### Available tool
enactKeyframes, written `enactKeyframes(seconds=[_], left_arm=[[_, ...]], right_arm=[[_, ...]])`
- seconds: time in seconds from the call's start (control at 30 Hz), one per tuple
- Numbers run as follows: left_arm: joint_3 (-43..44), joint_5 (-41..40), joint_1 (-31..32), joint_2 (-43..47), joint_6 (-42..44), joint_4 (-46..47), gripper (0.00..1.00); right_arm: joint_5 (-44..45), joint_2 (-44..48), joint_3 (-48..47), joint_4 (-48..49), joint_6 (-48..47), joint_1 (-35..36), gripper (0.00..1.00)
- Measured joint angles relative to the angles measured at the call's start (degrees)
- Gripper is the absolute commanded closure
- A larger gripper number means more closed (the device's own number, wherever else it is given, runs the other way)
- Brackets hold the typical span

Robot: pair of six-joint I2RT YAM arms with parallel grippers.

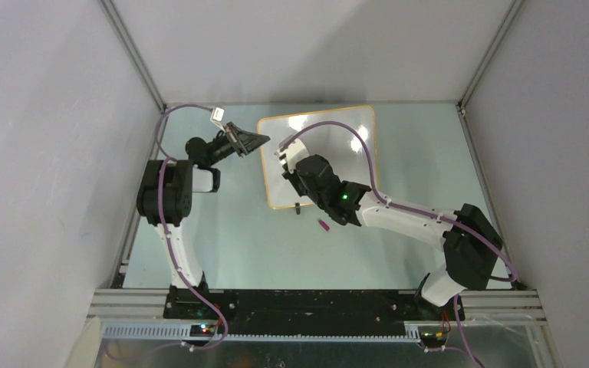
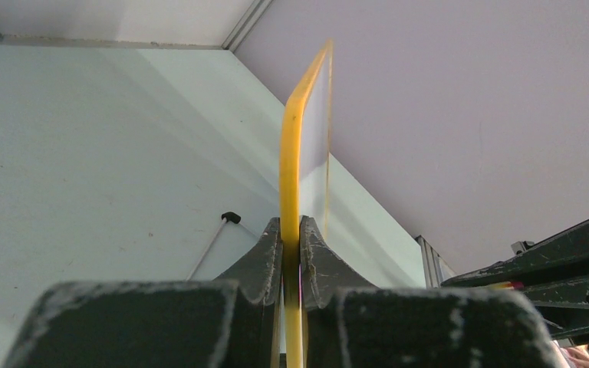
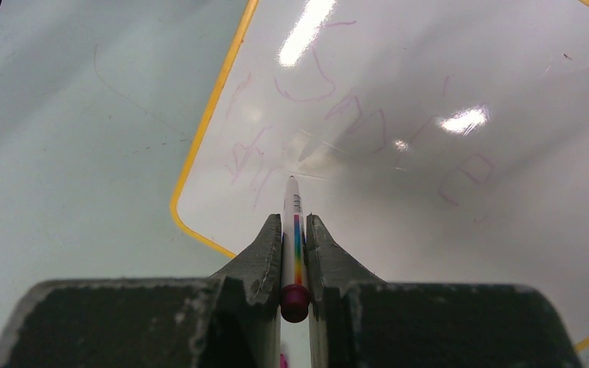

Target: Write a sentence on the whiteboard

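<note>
The whiteboard point(image 1: 350, 130) has a glossy white face and a thin orange-yellow frame and stands tilted at the back middle of the table. My left gripper point(image 1: 255, 141) is shut on its left edge; the left wrist view shows the yellow frame point(image 2: 290, 176) edge-on between the jaws of my left gripper point(image 2: 291, 253). My right gripper point(image 1: 287, 170) is shut on a white marker point(image 3: 293, 230) with a rainbow stripe and dark red end. Its tip is just short of the board point(image 3: 429, 184) near the lower left corner. Faint purple strokes point(image 3: 307, 84) show on the board.
A small magenta cap point(image 1: 325, 225) lies on the table in front of the board. A black clip foot point(image 1: 297, 208) sits at the board's near edge. A thin rod with a black tip point(image 2: 226, 221) lies on the table. Grey walls enclose the table.
</note>
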State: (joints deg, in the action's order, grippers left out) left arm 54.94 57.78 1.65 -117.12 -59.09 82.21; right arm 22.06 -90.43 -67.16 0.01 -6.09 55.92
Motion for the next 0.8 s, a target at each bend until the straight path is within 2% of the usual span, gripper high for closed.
enactKeyframes(seconds=[0.8], left_arm=[[0.0, 0.0, 0.0, 0.0, 0.0, 0.0, 1.00]], right_arm=[[1.0, -1.9, 0.0, -0.2, 0.0, 0.2, 1.00]])
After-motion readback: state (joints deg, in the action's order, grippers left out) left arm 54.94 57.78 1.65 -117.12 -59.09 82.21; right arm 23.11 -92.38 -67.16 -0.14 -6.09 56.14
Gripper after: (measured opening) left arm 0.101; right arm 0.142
